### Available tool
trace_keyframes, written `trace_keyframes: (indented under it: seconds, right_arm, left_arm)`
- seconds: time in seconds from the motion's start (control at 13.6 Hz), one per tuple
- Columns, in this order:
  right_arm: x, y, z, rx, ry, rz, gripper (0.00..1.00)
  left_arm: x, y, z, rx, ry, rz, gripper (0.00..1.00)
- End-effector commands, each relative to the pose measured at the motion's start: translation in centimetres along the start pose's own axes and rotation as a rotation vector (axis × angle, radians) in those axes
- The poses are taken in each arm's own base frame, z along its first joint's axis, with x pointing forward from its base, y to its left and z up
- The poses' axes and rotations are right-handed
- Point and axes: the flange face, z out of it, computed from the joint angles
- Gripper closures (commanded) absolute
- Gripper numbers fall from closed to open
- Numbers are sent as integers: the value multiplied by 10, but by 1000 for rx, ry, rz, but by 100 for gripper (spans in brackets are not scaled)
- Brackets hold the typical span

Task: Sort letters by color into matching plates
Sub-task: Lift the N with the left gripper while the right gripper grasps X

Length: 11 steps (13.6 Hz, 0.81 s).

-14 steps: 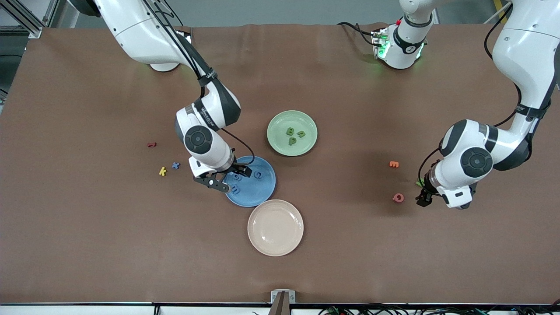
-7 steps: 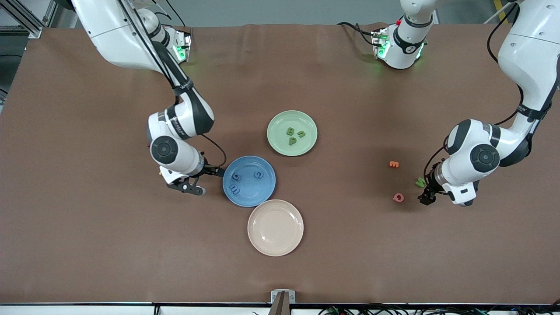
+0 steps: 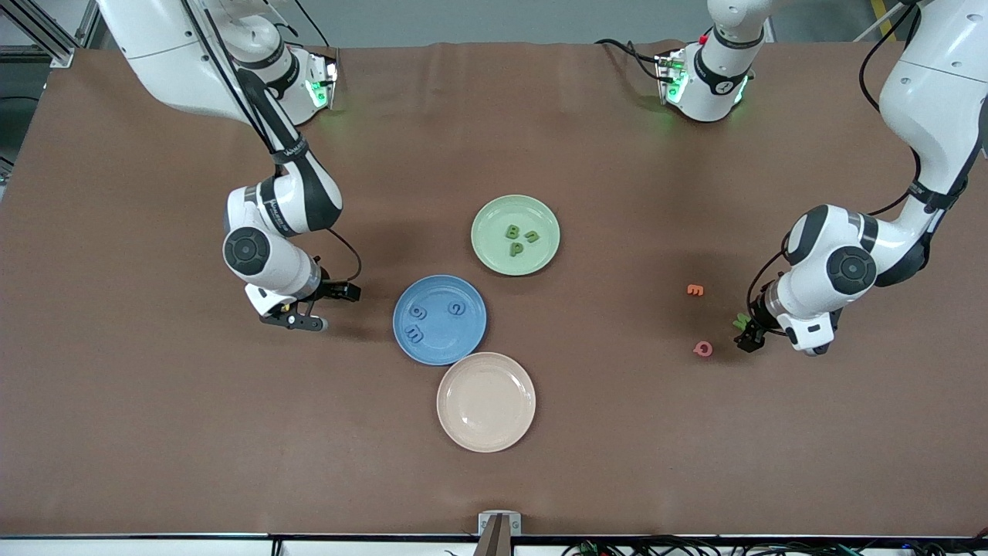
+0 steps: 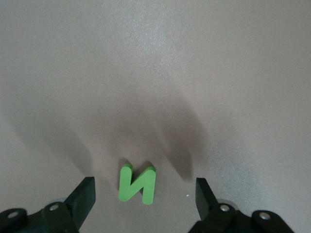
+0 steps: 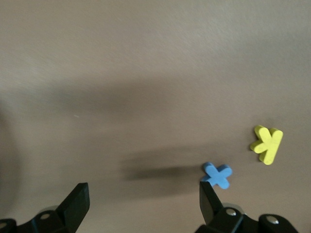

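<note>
My left gripper [image 3: 745,333] is down at the table near the left arm's end, open. A green letter N [image 4: 137,183] lies flat between its fingers, touching neither; it shows as a green speck [image 3: 741,320] in the front view. My right gripper [image 5: 143,199] is open and holds nothing, low over the table beside the blue plate [image 3: 444,344]. A blue letter x [image 5: 217,174] lies just by one of its fingertips [image 5: 209,194]. The blue plate holds three blue letters [image 3: 417,312]. The pale green plate [image 3: 490,232] holds three green letters [image 3: 515,248].
A yellow letter k [image 5: 267,143] lies next to the blue x. The cream plate [image 3: 485,421] sits nearer the front camera than the blue plate. An orange letter [image 3: 695,289] and a pink letter [image 3: 702,348] lie close to my left gripper.
My right gripper left the blue plate and swung toward the right arm's end of the table, arriving over the blue x and yellow k. My left arm shifted only slightly at the green N.
</note>
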Motion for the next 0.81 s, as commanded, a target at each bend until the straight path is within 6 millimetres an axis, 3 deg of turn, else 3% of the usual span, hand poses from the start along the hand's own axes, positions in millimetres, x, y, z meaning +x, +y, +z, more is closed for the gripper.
trace_keyframes:
  seconds: [0.0,0.29,0.44,0.59,0.74]
  right_arm:
    - [-5,26,-7,-21,17,-14,0]
    - [-2,37,-5,-23,23,-6,7]
    - [0,43,-5,-22,23,5,23]
    - [2,48,-4,-22,20,14,35]
    - [2,50,-4,-21,17,20,39]
  left_arm:
    - [-1,-7,0,-12,18,24,11]
    - [-4,-10,6,-3,9,27,18]
    - [-6,-10,7,-2,6,29,25]
    - [-4,-10,6,-3,7,27,37]
    - [-4,-10,7,-4,7,28,52]
